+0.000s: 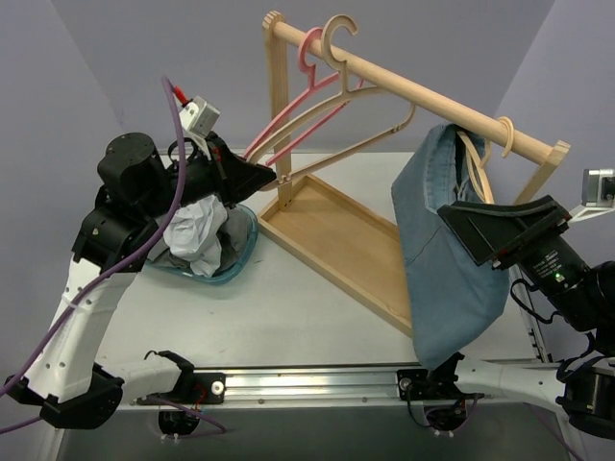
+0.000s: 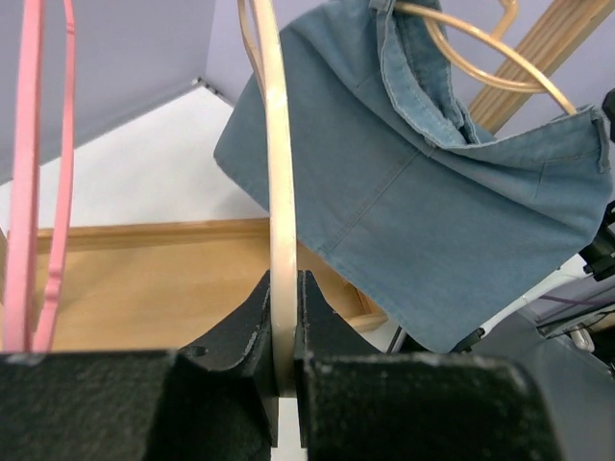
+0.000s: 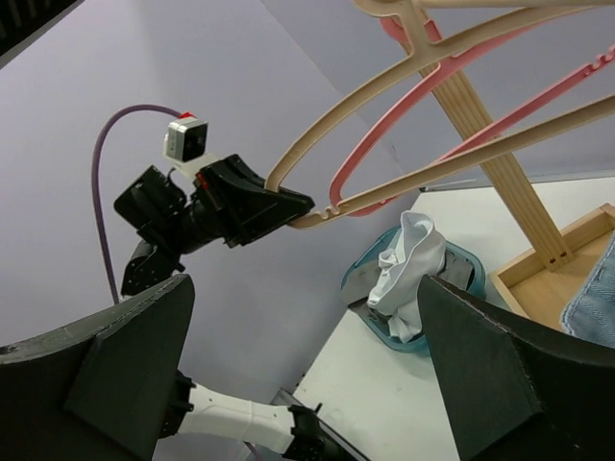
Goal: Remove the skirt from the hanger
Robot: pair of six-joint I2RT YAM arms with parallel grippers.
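We see the left end effector [image 2: 284,288] clenched on the rim of an empty beige hanger [image 2: 282,192], which hangs from the wooden rail [image 1: 413,91] next to a pink hanger [image 2: 29,144]. The right end effector [image 1: 471,235] is released, its fingers spread wide with nothing between them, just beside the denim skirt [image 1: 447,279]. The skirt is on its own beige hanger [image 2: 480,67] at the right end of the rail, draped down over the rack's tray [image 1: 336,230]. On the tabletop [image 1: 307,307], a teal basket [image 1: 245,245] holds crumpled clothes.
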